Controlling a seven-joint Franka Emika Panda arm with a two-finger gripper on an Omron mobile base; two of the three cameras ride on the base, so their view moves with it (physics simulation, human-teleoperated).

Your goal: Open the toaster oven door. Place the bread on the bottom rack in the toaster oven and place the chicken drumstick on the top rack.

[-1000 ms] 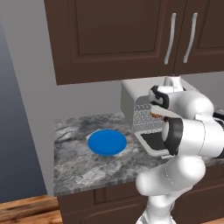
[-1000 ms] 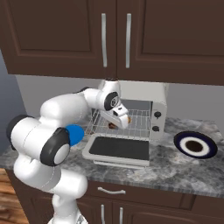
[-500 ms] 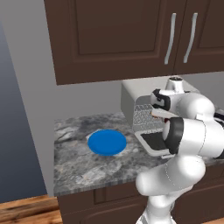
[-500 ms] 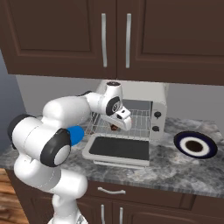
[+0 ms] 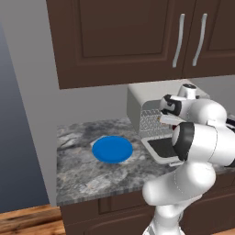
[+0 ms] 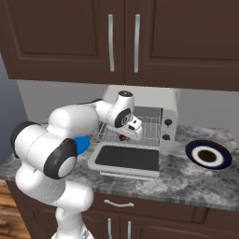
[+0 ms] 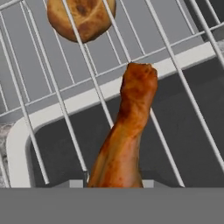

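The toaster oven point(image 6: 167, 100) stands on the counter with its door point(image 6: 126, 158) folded down flat. My gripper point(image 6: 128, 135) is at the oven mouth, shut on the chicken drumstick point(image 7: 127, 131), whose thin bony end points forward just above the silver wires of the top rack point(image 7: 186, 87). The fingertips show on either side of the meat. The bread point(image 7: 81, 17) lies below those wires, deeper inside the oven; I cannot make out the bottom rack under it. In the right base view the drumstick point(image 6: 122, 137) shows as a small reddish piece under the hand.
A blue plate point(image 5: 112, 149) lies on the counter left of the oven. A dark plate with a white ring point(image 6: 208, 155) lies to the oven's right. Dark wall cabinets point(image 6: 123, 42) hang close above the oven top. The open door takes up the counter in front.
The hand with the drumstick has shifted slightly right and down at the oven opening. The grip has stayed the same, and the door and bread have not moved.
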